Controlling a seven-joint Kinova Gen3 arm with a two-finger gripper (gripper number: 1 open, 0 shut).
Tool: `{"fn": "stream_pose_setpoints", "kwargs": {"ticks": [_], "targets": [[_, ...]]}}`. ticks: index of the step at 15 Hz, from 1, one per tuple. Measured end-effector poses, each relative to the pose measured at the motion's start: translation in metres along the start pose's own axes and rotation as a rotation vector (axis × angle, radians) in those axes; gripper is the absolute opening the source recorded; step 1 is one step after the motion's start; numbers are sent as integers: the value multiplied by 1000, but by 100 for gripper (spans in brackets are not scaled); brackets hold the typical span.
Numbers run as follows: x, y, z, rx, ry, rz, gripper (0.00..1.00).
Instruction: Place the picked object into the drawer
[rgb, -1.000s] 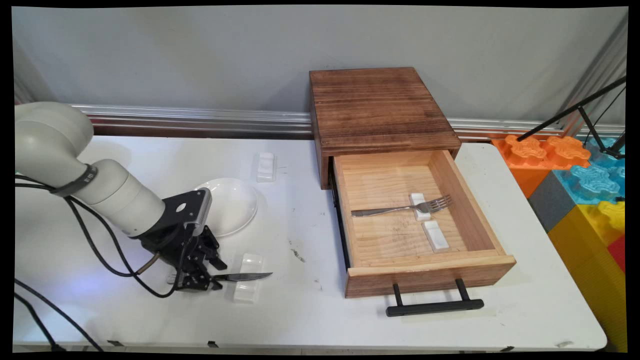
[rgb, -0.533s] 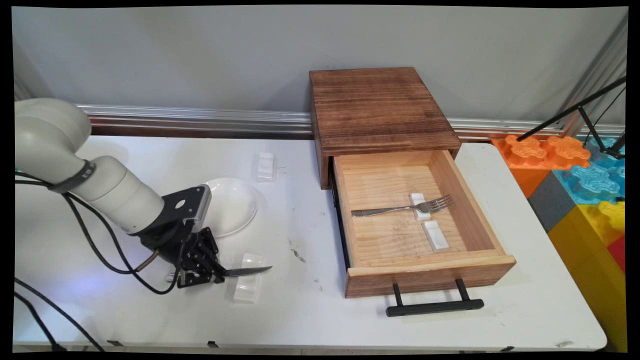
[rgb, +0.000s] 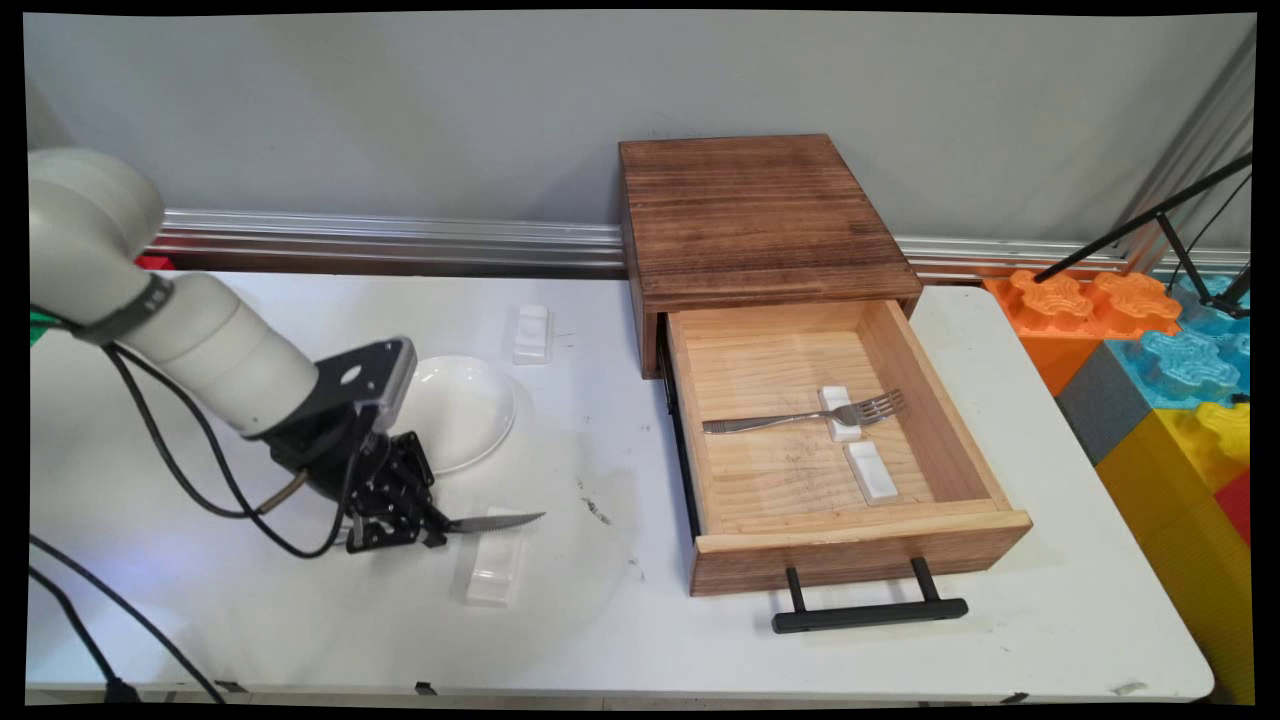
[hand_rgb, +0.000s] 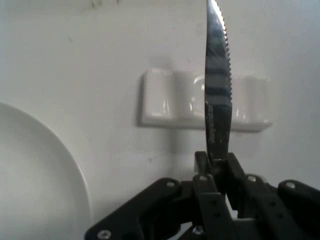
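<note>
My gripper (rgb: 425, 525) is shut on the handle end of a serrated steel knife (rgb: 495, 521), which points right and hangs level a little above the table. Under the blade lies a white cutlery rest (rgb: 494, 570). In the hand view the knife (hand_rgb: 216, 95) runs up from my gripper (hand_rgb: 218, 172) across the white rest (hand_rgb: 175, 100), clear of it. The white plate (rgb: 460, 410) sits just behind the hand.
An open wooden drawer (rgb: 975, 440) stands at the right, holding a fork (rgb: 800, 418) on a white rest (rgb: 838, 413) and a second rest (rgb: 872, 471); its black handle (rgb: 868, 610) juts forward. Another white rest (rgb: 531, 333) lies at the back. Coloured foam blocks (rgb: 1170, 370) border the table's right edge.
The hand has risen with the knife in it, lifting the blade off the white rest by a few centimetres. The rest stays on the table.
</note>
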Motion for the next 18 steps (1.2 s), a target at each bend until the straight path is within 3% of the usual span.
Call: {"fn": "stream_pose_setpoints", "kwargs": {"ticks": [7, 13, 18], "targets": [[44, -4, -43, -23, 15, -13, 0], [101, -13, -74, -1, 31, -58, 0], [156, -26, -75, 13, 65, -86, 0]]}}
